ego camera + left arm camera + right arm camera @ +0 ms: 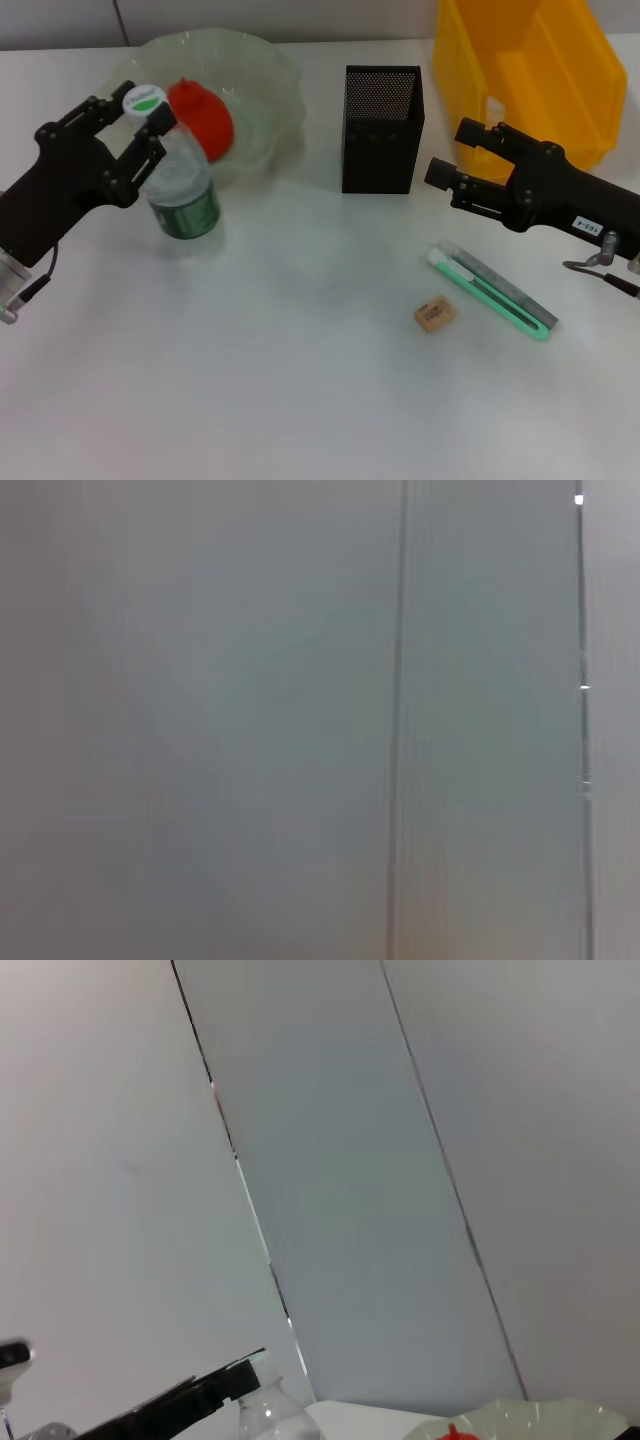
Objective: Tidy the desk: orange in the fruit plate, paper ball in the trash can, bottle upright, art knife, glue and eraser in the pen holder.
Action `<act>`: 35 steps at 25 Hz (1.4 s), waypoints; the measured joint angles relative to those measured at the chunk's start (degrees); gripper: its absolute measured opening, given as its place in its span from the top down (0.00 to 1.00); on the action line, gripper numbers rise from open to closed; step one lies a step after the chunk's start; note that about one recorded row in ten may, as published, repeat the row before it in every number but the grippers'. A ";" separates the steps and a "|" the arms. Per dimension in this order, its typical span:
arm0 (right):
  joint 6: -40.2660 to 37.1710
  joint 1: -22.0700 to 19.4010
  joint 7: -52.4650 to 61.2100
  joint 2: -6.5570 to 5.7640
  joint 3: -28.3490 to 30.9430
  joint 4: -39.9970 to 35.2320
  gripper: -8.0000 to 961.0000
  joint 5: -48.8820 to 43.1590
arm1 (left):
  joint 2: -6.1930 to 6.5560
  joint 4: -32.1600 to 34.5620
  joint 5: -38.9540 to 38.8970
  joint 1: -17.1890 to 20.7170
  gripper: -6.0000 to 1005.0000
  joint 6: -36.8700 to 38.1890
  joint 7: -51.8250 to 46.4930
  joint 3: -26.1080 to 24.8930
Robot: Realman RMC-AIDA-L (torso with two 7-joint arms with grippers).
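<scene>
The left gripper (138, 118) has its fingers either side of the bottle (180, 180) neck, just under the white cap, clamped on it. The bottle stands upright before the fruit plate (270, 75), where the orange (202, 115) already sits, so that step looks done. The right gripper (447, 155) hovers between pen holder (382, 130) and trash can (530, 70), fingers parted and empty. Next it must reach down for the art knife (490, 290) or eraser (435, 315).
</scene>
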 joint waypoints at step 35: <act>-16.71 6.93 70.45 -0.29 -15.54 -72.49 0.11 -59.13 | 3.93 20.37 30.22 -0.29 0.25 14.49 -26.08 3.91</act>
